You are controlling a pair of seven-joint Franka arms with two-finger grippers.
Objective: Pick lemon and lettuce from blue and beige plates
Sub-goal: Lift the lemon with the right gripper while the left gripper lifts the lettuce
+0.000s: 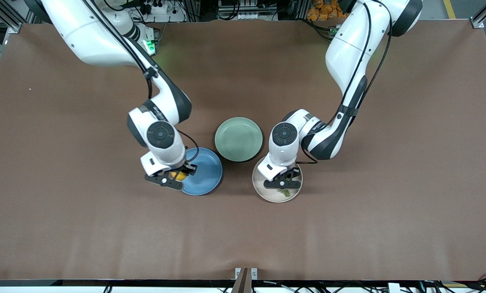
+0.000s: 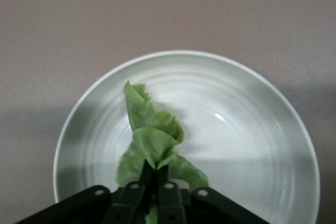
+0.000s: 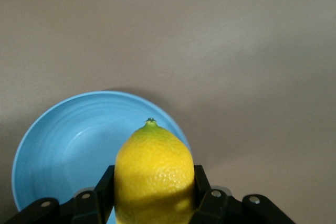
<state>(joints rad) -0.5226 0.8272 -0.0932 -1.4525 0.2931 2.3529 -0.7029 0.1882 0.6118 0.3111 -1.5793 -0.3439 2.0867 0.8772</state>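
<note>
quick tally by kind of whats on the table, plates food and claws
plates: 3 – blue plate, beige plate, mint-green plate
food: 2 – lemon, lettuce
claws: 2 – right claw shut on lemon, left claw shut on lettuce
total: 7

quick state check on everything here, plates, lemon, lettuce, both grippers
lemon: gripped between the right gripper's fingers, lifted above the blue plate
lettuce: pinched by the left gripper, still lying on the beige plate
blue plate: on the table, nothing on it
beige plate: on the table, lettuce resting on it
green plate: on the table, bare
right gripper: shut on the lemon
left gripper: shut on the lettuce
</note>
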